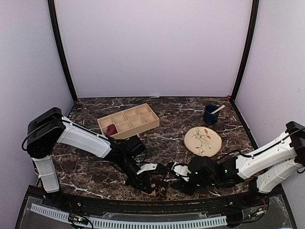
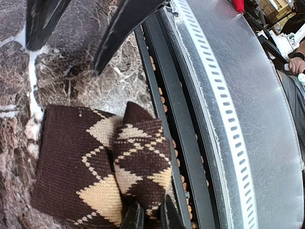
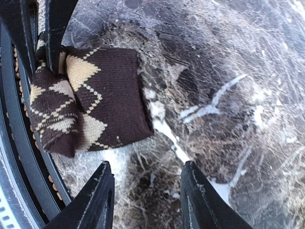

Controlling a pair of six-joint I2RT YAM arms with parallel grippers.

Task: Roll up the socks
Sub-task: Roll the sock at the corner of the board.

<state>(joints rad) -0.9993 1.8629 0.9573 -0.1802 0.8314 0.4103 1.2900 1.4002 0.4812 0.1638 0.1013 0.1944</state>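
The brown argyle sock (image 2: 81, 162) lies folded at the near edge of the dark marble surface (image 1: 171, 107), just beside the metal rail (image 2: 228, 119). The left pincer (image 2: 151, 215) is nipped narrow on its folded-over end. The right pincer (image 3: 147, 198) stands wide, holding nothing, just beside the sock. The left arm (image 1: 86, 138) slants down from a raised elbow; the right arm (image 1: 267, 155) stretches in low. Farther back lies a round plate (image 1: 195, 136) with a leaf pattern. Beyond it, a wooden tray (image 1: 143, 129) holds what looks like the maroon sock (image 1: 111, 129), bunched in its near-left compartment. Farthest, a blue cup (image 1: 209, 117) holds a stick (image 1: 218, 109).
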